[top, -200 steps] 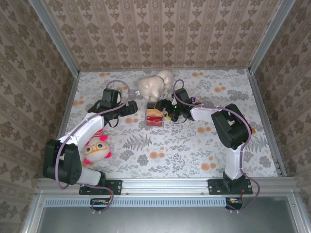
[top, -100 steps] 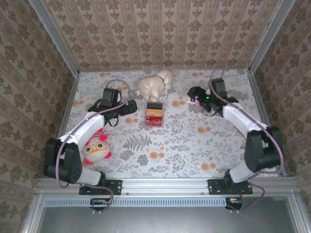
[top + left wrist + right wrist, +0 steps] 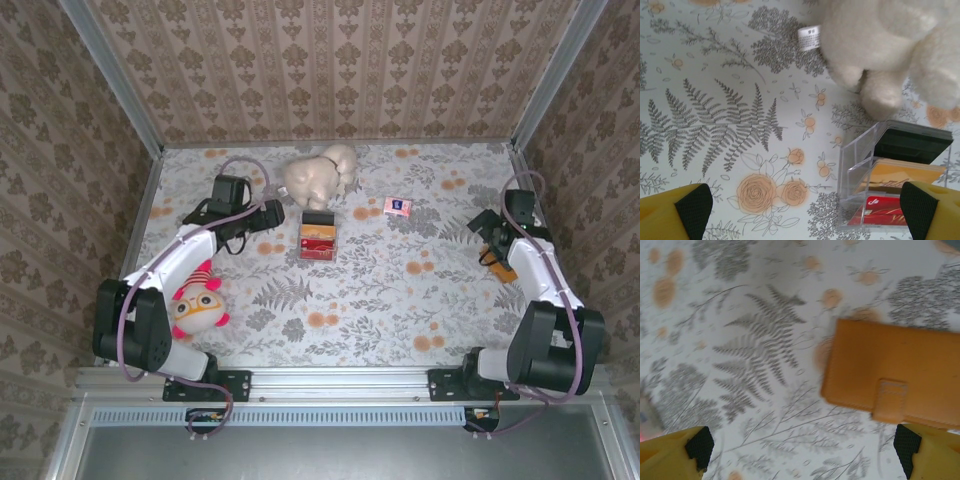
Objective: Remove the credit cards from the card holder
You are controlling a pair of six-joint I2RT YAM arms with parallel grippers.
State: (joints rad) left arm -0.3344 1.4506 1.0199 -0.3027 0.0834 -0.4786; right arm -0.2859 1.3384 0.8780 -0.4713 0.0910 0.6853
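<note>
While the left gripper (image 3: 802, 207) hung over the middle of the table (image 3: 380, 310), its jaws stood wide apart with nothing between them. Its two yellow fingers (image 3: 675, 212) sat in the bottom corners of the left wrist view. Just ahead of the right-hand finger stood a clear box (image 3: 855, 155). The cards (image 3: 875, 212) were stacked in it: a red one in front, a tan one behind it and a black one at the back. Beyond the box, close to it, sat a cream plush (image 3: 890, 45) with a small white tag.

Seen from above, the right gripper (image 3: 804, 446) was at the right edge of the table, well apart from the box. Its jaws were also spread wide and held nothing. The wallet (image 3: 890, 370) lay flat on the flowered cloth, folded shut with its tab facing up, ahead of the fingers and toward the right-hand one. No finger touched it.

A pink packet (image 3: 397, 206) lay between the plush and the right arm. A red-and-white doll (image 3: 198, 305) lay beside the left arm, near its base.
</note>
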